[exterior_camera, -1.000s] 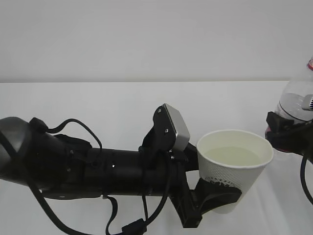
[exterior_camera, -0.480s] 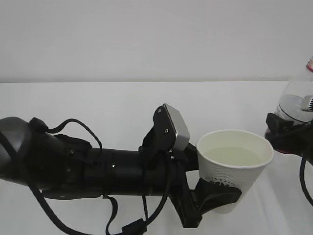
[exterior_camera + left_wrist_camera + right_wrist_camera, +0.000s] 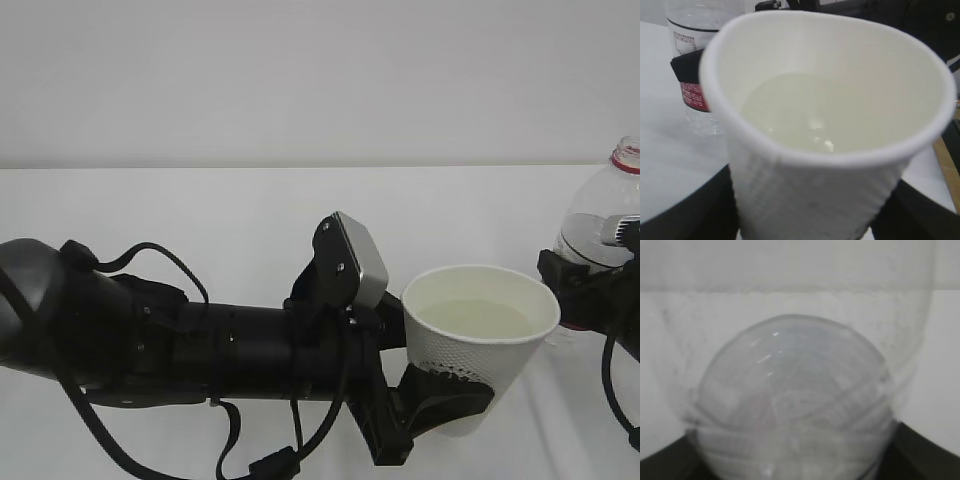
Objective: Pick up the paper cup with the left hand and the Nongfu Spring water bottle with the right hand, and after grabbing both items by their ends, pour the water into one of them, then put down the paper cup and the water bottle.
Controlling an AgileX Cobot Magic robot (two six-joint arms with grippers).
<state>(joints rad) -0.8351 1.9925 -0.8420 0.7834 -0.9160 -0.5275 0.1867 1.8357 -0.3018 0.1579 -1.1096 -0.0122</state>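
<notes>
The white tabletop (image 3: 200, 210) carries the scene, its far edge running level under a pale wall (image 3: 300, 70). The left hand (image 3: 440, 400), at the end of a bulky black arm with looped cables and a grey plate, reaches in from the left edge across the near half of the tabletop; its dark fingers are clamped around the lower body of the paper cup (image 3: 470, 360), one finger wrapping the cup's front near its base. The cup stands upright in that grip, right of the middle and toward the near edge, above the surface. At the right edge, the right hand (image 3: 590, 295) is closed on the Nongfu Spring water bottle (image 3: 600, 215), its black fingers across the lower, red-labelled part; the bottle stands close to upright, its uncapped mouth with the red ring topmost, just beside the cup but not touching it. The water (image 3: 815, 112) lies level in the cup, not far under the rim. The right wrist view shows only the clear ribbed bottle (image 3: 790, 400), blurred.
</notes>
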